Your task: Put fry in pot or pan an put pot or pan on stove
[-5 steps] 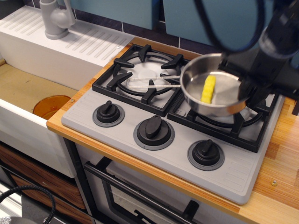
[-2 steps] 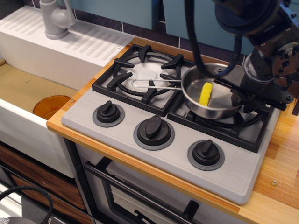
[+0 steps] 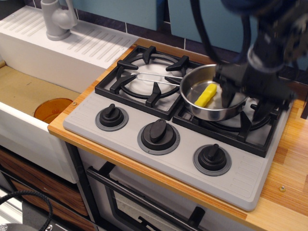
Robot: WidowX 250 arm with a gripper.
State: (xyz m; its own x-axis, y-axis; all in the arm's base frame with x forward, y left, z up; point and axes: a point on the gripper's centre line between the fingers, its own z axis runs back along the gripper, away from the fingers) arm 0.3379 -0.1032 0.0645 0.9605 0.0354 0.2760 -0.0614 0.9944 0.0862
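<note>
The shiny steel saucepan (image 3: pixel 211 111) sits on the right burner grate of the grey stove (image 3: pixel 250 178), at its left edge. Its wire-loop handle (image 3: pixel 154 77) reaches left over the left burner. The yellow fry (image 3: pixel 205 95) lies flat inside the pan. My black gripper (image 3: pixel 241 107) is at the pan's right rim. One finger (image 3: pixel 225 95) hangs inside the pan and the other (image 3: pixel 258 107) is outside it, and they stand apart. The arm hides the pan's right side.
Three black knobs (image 3: pixel 158 131) line the stove's front. A sink (image 3: pixel 29 91) to the left holds a round orange dish (image 3: pixel 52 109), with a grey faucet (image 3: pixel 57 19) behind. The wooden counter (image 3: pixel 288 163) runs along the right.
The pan has come down from above the grate onto the right burner and shifted a little left. The fry has turned from pointing front-to-back to lying diagonally. The gripper's fingers have spread.
</note>
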